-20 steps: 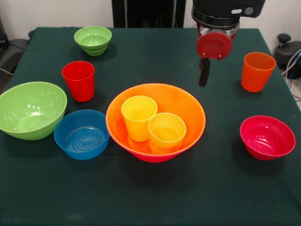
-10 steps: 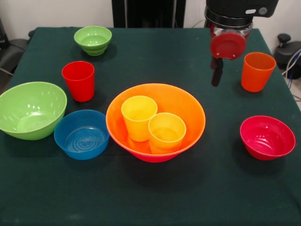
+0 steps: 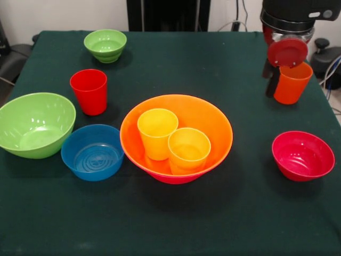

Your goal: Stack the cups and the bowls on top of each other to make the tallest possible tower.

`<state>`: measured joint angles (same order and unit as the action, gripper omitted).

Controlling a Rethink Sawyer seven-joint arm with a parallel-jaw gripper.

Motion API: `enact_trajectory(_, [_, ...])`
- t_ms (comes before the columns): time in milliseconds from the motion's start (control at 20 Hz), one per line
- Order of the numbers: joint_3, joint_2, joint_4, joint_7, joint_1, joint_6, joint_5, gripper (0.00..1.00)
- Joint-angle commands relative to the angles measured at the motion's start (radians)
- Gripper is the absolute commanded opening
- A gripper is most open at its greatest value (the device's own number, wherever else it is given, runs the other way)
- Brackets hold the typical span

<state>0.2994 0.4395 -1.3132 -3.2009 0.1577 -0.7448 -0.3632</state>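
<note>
Across the dark green table, wide bare cloth lay along the near edge and through the far middle, while the things crowded the left side and the centre. At the centre sat the large orange bowl, nested in a pink one of which only a sliver showed beneath, and two yellow cups stood upright inside it, touching. By the left edge rested the medium-large green bowl, with the small blue bowl just beside it. Near the right edge lay the small red bowl, well apart from the rest. A small green bowl sat close to the far edge, the red cup between it and the blue bowl. At the far right the gripper hung over the orange cup, one dark finger against the cup's left wall; whether the fingers were spread or pinching could not be told.
</note>
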Motion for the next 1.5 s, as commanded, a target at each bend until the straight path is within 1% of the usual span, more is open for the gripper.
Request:
enact_trajectory(50, [-0.036, -0.087, 0.017, -0.207, 0.029, -0.046, -0.052, 1.00])
enact_trajectory(150, [-0.025, -0.091, 0.006, -0.190, 0.023, -0.032, -0.058, 1.00])
enact_trajectory(450, [-0.002, -0.100, 0.013, -0.153, 0.015, -0.025, -0.061, 1.00])
enact_trajectory(800, [0.004, -0.121, 0.060, -0.130, -0.004, -0.053, -0.068, 1.00])
enact_trajectory(1100, [0.026, -0.187, 0.186, -0.186, 0.007, -0.120, -0.088, 1.00])
enact_trajectory(1200, [0.036, -0.195, 0.211, -0.200, 0.012, -0.139, -0.095, 1.00])
enact_trajectory(1250, [0.032, -0.184, 0.179, -0.187, 0.001, -0.119, -0.101, 1.00])
enact_trajectory(1450, [0.061, -0.209, 0.235, -0.239, 0.015, -0.161, -0.125, 1.00])
enact_trajectory(1500, [0.068, -0.200, 0.231, -0.246, 0.015, -0.172, -0.131, 1.00])
